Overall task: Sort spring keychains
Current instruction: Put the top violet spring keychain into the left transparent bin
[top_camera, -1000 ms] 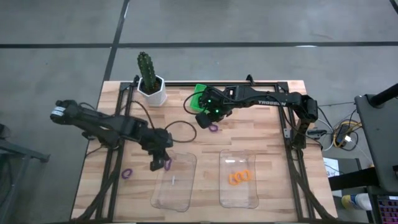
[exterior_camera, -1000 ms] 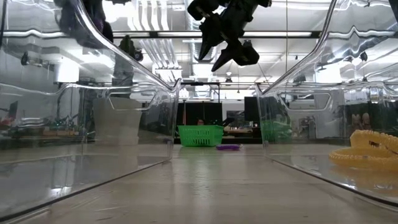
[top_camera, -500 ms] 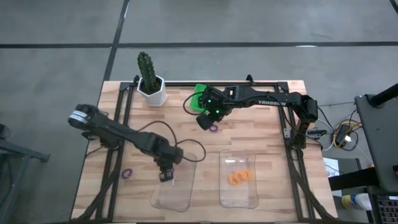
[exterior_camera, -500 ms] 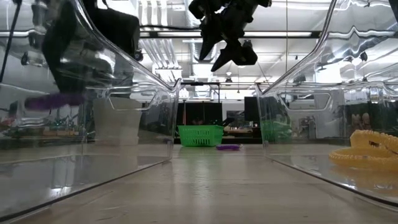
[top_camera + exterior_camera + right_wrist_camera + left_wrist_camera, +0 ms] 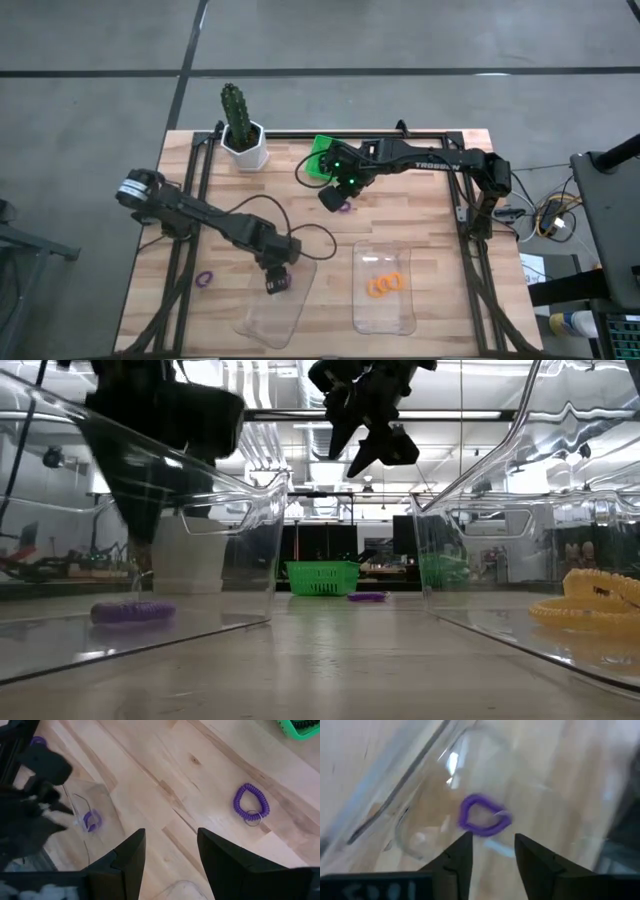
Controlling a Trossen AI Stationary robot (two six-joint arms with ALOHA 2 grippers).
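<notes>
My left gripper stands open, low inside the left clear tray. A purple spring keychain lies on the tray floor just ahead of its fingertips, also visible as the purple keychain in the low view. My right gripper hangs open above the table's far middle, beside another purple keychain that lies flat on the wood. A third purple keychain lies on the table at the left. Orange keychains lie in the right clear tray.
A green basket and a potted cactus stand along the table's far edge. A black cable loops from the left arm over the wood. A bare strip of wood runs between the two trays.
My left gripper has gone toward the table's near edge and down into the left tray. There it has opened and let go of the purple keychain, which now lies on the tray floor. The left tray has turned a little.
</notes>
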